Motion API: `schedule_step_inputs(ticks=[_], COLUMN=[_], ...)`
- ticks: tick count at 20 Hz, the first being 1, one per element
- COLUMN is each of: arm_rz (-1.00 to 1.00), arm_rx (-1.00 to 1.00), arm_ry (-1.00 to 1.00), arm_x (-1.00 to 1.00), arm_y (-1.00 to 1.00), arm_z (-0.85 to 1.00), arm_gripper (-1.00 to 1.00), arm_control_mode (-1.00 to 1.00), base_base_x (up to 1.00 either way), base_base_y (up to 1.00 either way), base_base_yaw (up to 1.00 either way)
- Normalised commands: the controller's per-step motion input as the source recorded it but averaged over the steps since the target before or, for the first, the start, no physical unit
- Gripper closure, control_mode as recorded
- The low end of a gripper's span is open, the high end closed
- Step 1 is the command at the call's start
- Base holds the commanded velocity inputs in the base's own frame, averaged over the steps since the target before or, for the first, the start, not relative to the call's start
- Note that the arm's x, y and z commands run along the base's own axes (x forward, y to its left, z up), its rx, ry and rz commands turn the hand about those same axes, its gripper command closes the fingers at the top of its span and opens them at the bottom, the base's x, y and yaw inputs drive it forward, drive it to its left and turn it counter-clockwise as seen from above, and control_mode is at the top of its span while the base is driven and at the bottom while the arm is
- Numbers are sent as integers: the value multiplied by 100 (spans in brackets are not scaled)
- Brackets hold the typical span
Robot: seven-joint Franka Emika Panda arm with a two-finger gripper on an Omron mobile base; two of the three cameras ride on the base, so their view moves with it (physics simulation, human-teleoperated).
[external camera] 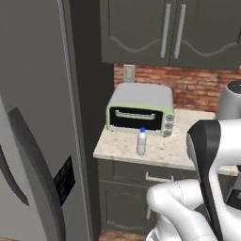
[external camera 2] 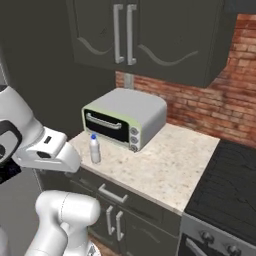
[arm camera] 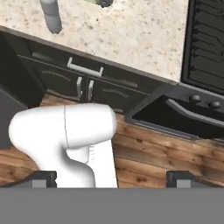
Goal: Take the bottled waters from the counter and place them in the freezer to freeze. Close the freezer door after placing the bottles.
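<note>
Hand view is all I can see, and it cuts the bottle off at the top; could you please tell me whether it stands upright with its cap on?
Observer: Yes, the bottled water stands upright on the counter, with its blue cap on.
Operator: Thank you. What is behind it?
Observer: A toaster oven, just behind the bottle and apart from it.
Operator: And where is the freezer, please?
Observer: The freezer rises to the left of the counter, beyond a dark panel.
</note>
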Motion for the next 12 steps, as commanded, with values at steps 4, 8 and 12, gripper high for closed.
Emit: schedule_step_inputs(ticks=[4, 8, 12], arm_rz=[0, 0, 0], arm_rx=[0, 0, 0], arm_ry=[0, 0, 0], arm_x=[0, 0, 0], arm_y=[0, 0, 0], arm_z=[0, 0, 0], arm_gripper=[-100, -100, -100], arm_control_mode=[100, 100, 100], base_base_x=[68, 45, 11], base_base_y=[2, 5, 1], base_base_yaw=[1, 0, 0])
